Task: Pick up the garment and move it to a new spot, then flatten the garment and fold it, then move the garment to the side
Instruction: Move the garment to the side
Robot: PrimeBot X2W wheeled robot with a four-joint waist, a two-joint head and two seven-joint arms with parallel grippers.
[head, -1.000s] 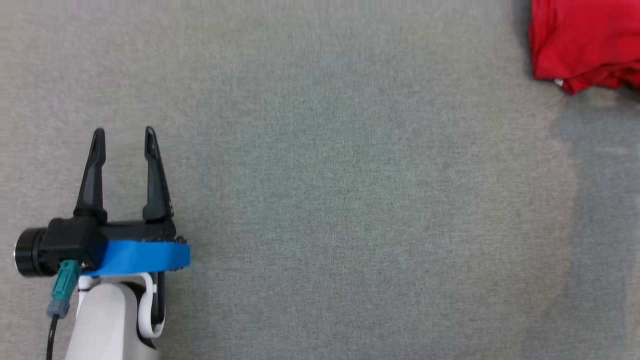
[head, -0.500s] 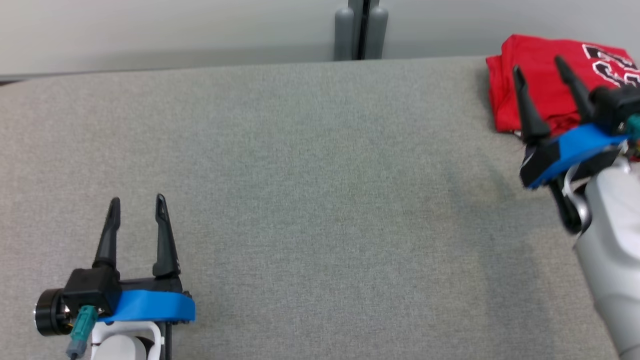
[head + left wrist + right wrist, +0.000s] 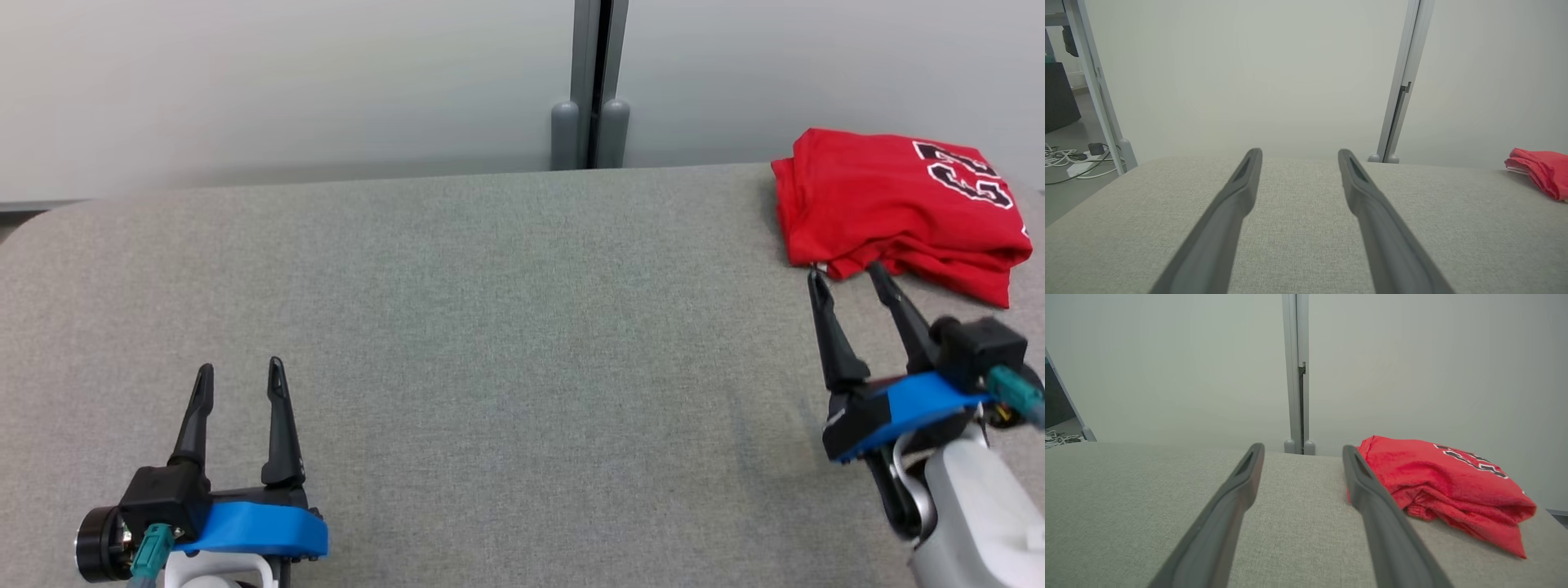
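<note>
The garment [image 3: 890,208] is a red jersey with black and white numerals, folded into a thick bundle at the far right corner of the grey table [image 3: 506,327]. In the right wrist view the garment [image 3: 1437,477] lies just right of my fingers, and the left wrist view shows the garment [image 3: 1537,171] far right. My right gripper [image 3: 847,274] is open, its tips just short of the bundle's near edge, holding nothing. Near the front left, my left gripper [image 3: 239,371] is open and empty.
A pale wall with a grey vertical post [image 3: 589,82] stands right behind the table's far edge. Cables and a power strip [image 3: 1073,157] lie on the floor beyond the table's left end.
The head camera has tilted up, bringing the far edge and wall into view. My right gripper has drawn back from over the garment to just before its near edge.
</note>
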